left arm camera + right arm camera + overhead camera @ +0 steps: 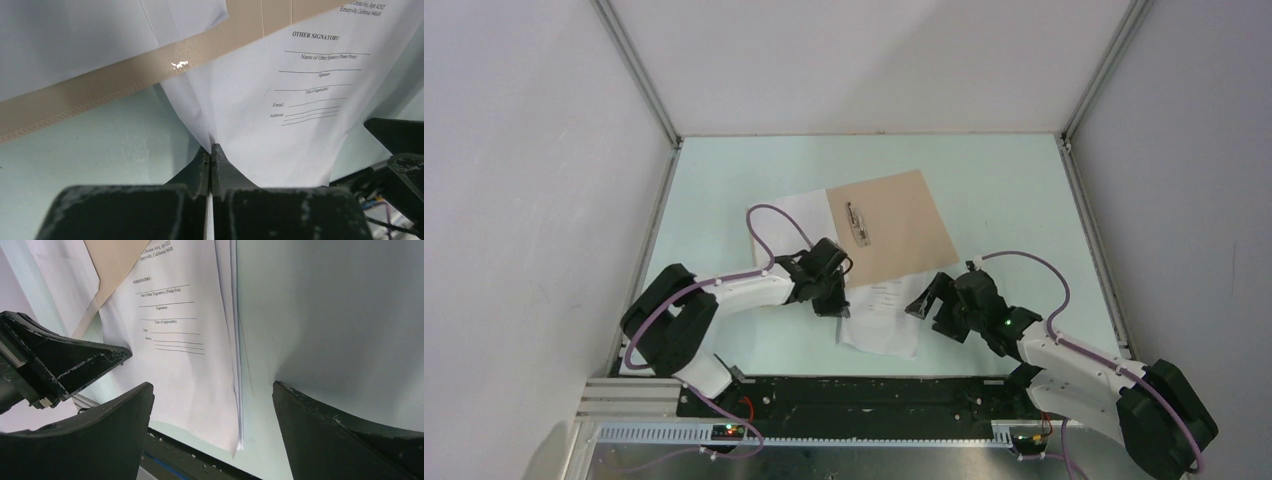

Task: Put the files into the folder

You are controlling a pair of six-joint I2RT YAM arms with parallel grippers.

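The tan folder (894,225) lies flat at mid-table with a small metal clip (856,222) on it. The files (882,318), white sheets with printed lines, stick out from under its near edge toward the arms. My left gripper (836,300) is shut on the left edge of the files (280,100), and the paper buckles up between its closed jaws (211,148). My right gripper (927,300) hovers open at the sheets' right edge. In the right wrist view the files (190,360) lie between and beyond its spread fingers (212,390), untouched.
A pale sheet (789,215) lies on top of the folder's left side. The black base rail (864,395) runs close in front of the files' near edge. White walls enclose the table on three sides. The left gripper's jaw (65,362) shows near the right gripper's left finger.
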